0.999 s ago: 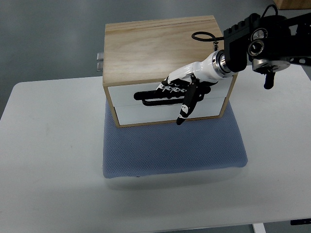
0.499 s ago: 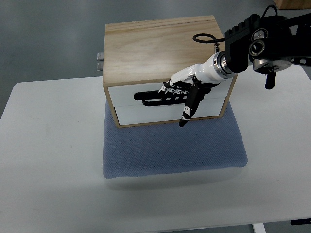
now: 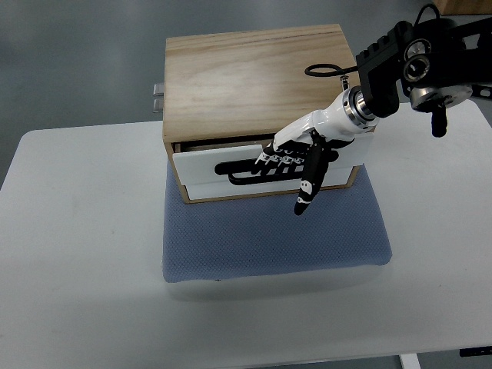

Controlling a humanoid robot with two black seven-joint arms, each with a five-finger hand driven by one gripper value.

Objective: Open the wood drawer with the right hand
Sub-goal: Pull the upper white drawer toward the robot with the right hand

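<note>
A light wood drawer box (image 3: 254,81) stands on a blue pad (image 3: 273,238) in the middle of the table. Its white upper drawer front (image 3: 201,167) carries a black bar handle (image 3: 244,174) and stands pulled out a little, with a dark gap showing under the wood top. My right hand (image 3: 290,163) comes in from the upper right, its white fingers (image 3: 278,160) curled over the handle. The thumb (image 3: 308,184) points down in front of the lower drawer. The left arm is out of the picture.
The white table (image 3: 77,254) spreads around the pad on all sides. A small metal hinge piece (image 3: 158,95) sticks out at the box's back left. The black forearm and wrist housing (image 3: 419,65) hang over the box's right corner.
The upper drawer has slid toward me by a short way. My right hand moved toward me and slightly right with the handle in its fingers.
</note>
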